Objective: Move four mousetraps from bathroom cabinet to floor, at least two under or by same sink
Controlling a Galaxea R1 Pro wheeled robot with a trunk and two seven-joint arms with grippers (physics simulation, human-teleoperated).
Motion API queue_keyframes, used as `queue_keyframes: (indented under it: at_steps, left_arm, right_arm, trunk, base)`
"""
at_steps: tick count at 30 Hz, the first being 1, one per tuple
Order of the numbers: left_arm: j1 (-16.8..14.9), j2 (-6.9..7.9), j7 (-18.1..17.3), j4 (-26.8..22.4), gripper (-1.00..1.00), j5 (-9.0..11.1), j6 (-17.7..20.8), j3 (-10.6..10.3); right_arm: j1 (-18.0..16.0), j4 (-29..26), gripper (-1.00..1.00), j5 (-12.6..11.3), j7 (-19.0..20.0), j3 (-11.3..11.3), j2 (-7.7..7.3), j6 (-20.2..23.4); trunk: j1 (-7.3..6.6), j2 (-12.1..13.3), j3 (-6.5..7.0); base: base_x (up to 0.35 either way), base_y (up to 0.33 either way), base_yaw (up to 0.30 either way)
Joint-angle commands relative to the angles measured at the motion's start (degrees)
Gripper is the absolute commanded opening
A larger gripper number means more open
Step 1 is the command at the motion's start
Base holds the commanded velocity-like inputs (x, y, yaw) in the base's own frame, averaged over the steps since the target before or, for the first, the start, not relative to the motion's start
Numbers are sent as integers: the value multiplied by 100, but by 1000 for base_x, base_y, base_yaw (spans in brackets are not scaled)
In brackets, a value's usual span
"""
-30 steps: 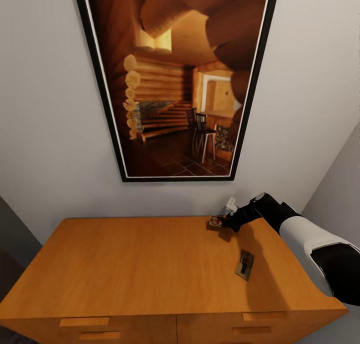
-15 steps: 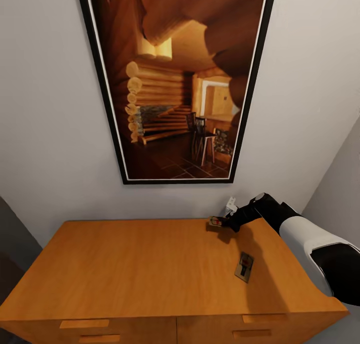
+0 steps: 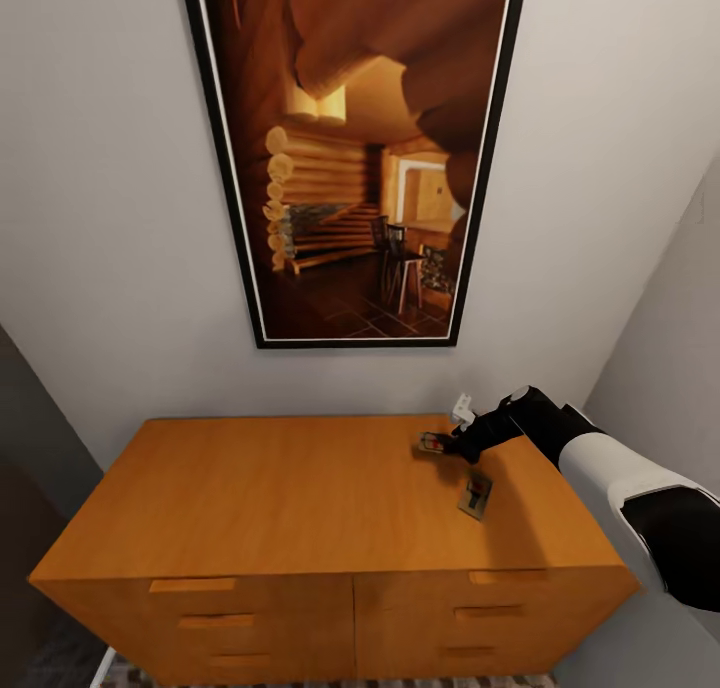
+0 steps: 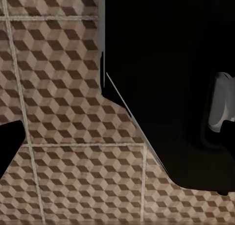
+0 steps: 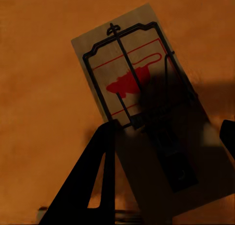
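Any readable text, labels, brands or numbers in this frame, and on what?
None readable.
Mousetrap in the right gripper: red outline and red blot on the board, no letters.
Second mousetrap on the cabinet: too small to read.
Framed picture: log-cabin interior, no lettering.
Floor tiles: cube pattern, no text.

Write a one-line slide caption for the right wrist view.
Right pincer closed on a mousetrap, held above the orange-brown cabinet top.
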Motion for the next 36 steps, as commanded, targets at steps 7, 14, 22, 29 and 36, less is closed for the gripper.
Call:
queue_keyframes:
  at_steps: [7, 14, 22, 29, 36]
  left_arm:
    - [-3, 3, -46, 9, 100, 62, -23, -20]
    - [-3, 7, -46, 9, 100, 62, -23, -14]
    - [-3, 8, -46, 9, 100, 62, -23, -12]
    - [-3, 4, -46, 9, 100, 62, -23, -12]
    - [-3, 5, -46, 6, 100, 62, -23, -12]
  right_arm:
    - [-4, -14, -100, 24, 27, -14, 6, 57]
    - [-2, -13, -100, 24, 20, -13, 2, 57]
    - [1, -7, -100, 24, 25, -18, 0, 57]
    - [1, -5, -100, 24, 27, -18, -1, 57]
    - [7, 27, -100, 24, 21, -12, -1, 57]
  trunk:
    - [0, -12, -11]
    - [0, -12, -11]
    - [0, -12, -11]
    - [0, -12, -11]
    - [0, -12, -11]
  base:
    - [-345, 0, 0]
    - [-346, 0, 0]
    - [-345, 0, 0]
    - [-337, 0, 0]
    - [-326, 0, 0]
